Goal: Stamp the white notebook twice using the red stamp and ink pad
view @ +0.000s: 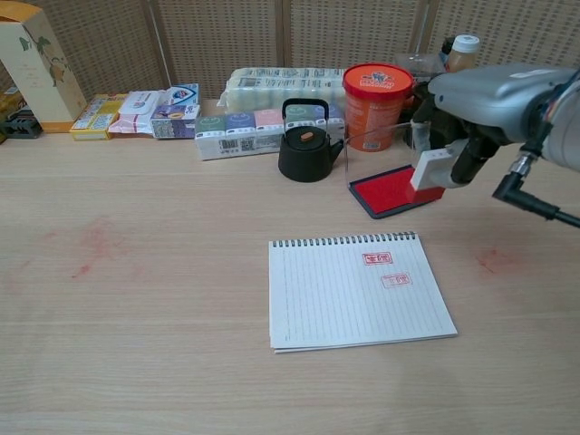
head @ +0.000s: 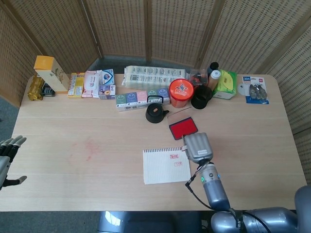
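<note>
- Your right hand [view: 476, 109] pinches the red stamp [view: 430, 177] by its white upper block, red base down, raised clear of the worktop [view: 136, 299] near the notebook's rear right corner.
- The ink pad lies open toward the back of the worktop, just right of the black kettle [view: 308, 145]; its clear lid [view: 381, 138] stands upright along its rear edge.
- The white notebook [view: 344, 294] lies flat near the front edge, a little right of centre, spiral binding toward the back. Two red imprints [view: 377, 259] sit in its rear right corner, the nearer one fainter.
- Bare wood separates notebook and ink pad, and the left half of the worktop is open apart from a faint red smudge [view: 91, 245].
- The back edge is lined with boxes, packets, an orange tub [view: 376, 95] and a black mesh cup [view: 433, 116], close behind the ink pad.
- Your left hand [head: 8, 153] hangs off the left edge, fingers spread, holding nothing.
</note>
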Controlling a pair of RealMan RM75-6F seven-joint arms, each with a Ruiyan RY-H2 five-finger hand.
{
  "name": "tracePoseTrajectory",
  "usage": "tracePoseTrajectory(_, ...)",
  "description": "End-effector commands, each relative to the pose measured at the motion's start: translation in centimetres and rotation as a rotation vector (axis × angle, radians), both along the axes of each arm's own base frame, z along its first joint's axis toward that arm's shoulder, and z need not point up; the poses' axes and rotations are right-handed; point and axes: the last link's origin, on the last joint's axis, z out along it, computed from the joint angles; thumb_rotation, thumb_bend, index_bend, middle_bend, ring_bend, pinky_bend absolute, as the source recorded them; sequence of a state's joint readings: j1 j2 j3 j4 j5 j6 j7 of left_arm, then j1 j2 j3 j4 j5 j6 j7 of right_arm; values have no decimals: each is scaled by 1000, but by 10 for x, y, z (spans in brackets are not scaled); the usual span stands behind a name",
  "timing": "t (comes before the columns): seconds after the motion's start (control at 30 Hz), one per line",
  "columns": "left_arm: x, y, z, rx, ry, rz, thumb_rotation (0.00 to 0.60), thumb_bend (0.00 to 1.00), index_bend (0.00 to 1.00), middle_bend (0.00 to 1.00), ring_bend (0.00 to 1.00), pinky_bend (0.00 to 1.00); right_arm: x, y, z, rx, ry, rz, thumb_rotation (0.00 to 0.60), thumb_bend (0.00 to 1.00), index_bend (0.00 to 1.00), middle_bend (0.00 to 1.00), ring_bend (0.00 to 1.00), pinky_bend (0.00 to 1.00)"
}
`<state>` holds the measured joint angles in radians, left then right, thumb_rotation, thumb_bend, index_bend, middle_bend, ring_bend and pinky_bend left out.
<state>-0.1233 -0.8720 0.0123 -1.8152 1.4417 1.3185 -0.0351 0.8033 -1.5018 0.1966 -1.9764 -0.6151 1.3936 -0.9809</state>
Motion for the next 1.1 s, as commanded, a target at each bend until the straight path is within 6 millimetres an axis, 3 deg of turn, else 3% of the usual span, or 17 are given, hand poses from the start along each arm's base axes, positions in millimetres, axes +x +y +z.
tracePoseTrajectory(0.03,0,0,-2,-4,3,4,600,0,0,0,0,3,-22,-15,11,-36,-5,-46,600,504,607,993,1000,1000)
tracePoseTrajectory(0.27,0,0,-2,3,9,10,600,0,0,0,0,3,-83,-46,23,-58,15,-119,600,467,600,969,1000,1000)
tracePoseTrajectory(0.43,-3,4,-5,-2,20,25,600,0,0,0,0,3,-145,-62,20,-62,-3,-251,600,465,593,969,1000,1000)
tracePoseTrajectory(0.8,-4,5,-8,-3,29,37,600,0,0,0,0,3,-171,-65,-1,-29,-15,-293,600,465,589,965,1000,1000)
tracePoseTrajectory(0.97,-4,5,-8,-3,30,37,600,0,0,0,0,3,-171,-64,-5,-26,-21,-287,600,455,534,965,1000,1000)
tracePoseTrajectory(1.1,-4,6,-7,0,28,36,600,0,0,0,0,3,-169,-63,-7,-27,-23,-277,600,370,454,964,1000,1000)
